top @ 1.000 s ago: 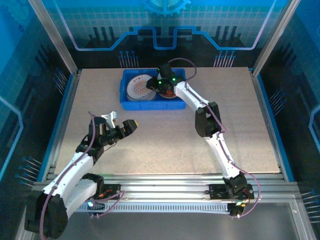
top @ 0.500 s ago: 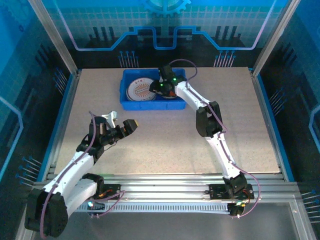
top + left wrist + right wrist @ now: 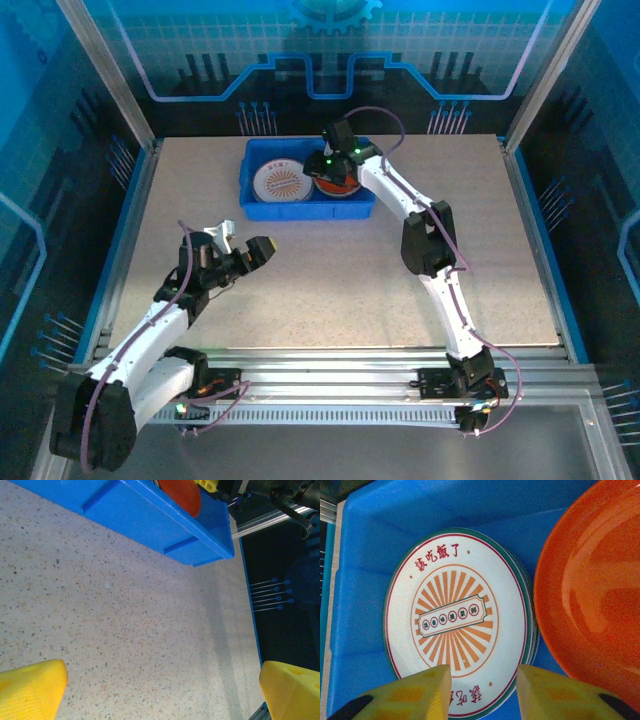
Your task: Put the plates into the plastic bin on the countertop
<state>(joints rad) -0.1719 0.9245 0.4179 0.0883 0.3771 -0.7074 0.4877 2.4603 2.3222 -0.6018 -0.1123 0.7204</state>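
The striped plate (image 3: 455,620) and the orange plate (image 3: 590,590) are shown laid side by side in the bin (image 3: 300,211) at the worktop's (image 3: 330,270) 12 o'clock; the task is judged nearly done. Above them the right tool (image 3: 483,677) is held half-spread, empty; the left tool (image 3: 242,243), spread wide.

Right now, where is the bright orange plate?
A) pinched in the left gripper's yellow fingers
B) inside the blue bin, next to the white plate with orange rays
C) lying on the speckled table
B: the orange plate sits inside the blue bin, right beside the white plate with orange rays.
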